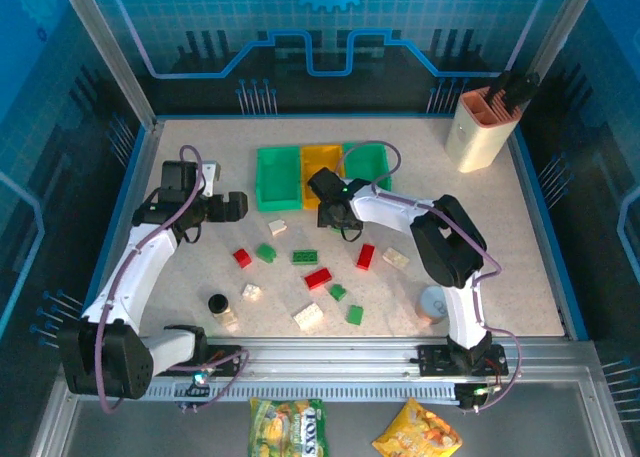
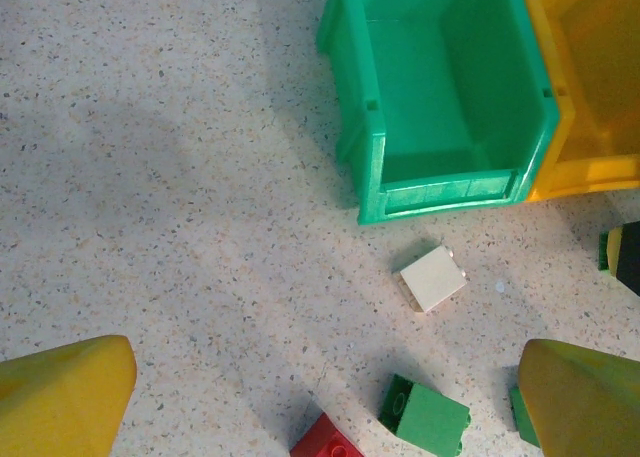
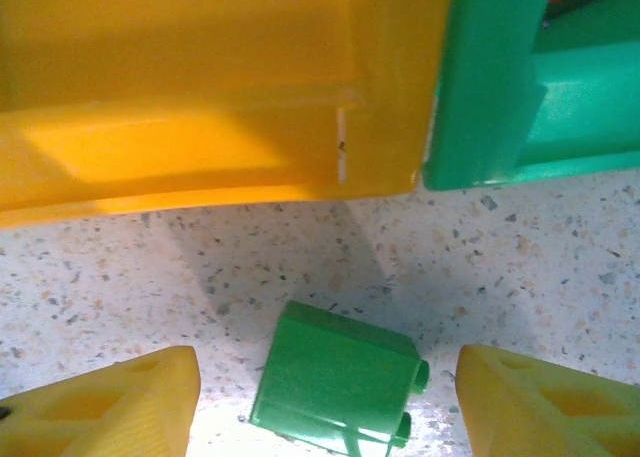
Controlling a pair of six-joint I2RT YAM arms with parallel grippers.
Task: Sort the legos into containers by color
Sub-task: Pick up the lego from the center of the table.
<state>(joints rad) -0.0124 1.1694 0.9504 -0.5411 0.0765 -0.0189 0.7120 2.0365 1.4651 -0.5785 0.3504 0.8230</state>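
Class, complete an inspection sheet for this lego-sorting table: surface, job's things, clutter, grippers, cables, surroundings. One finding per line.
surface: speckled table, no spills seen
job's things: left green bin, orange-yellow bin, right green bin in a row; red, green and cream legos scattered before them
clutter: black-capped jar, tin can, beige holder; two snack packets on the near ledge
grippers: left gripper open, holding nothing; right gripper open astride a green brick, not touching
cables: one cable loops over the right green bin
surroundings: blue walls
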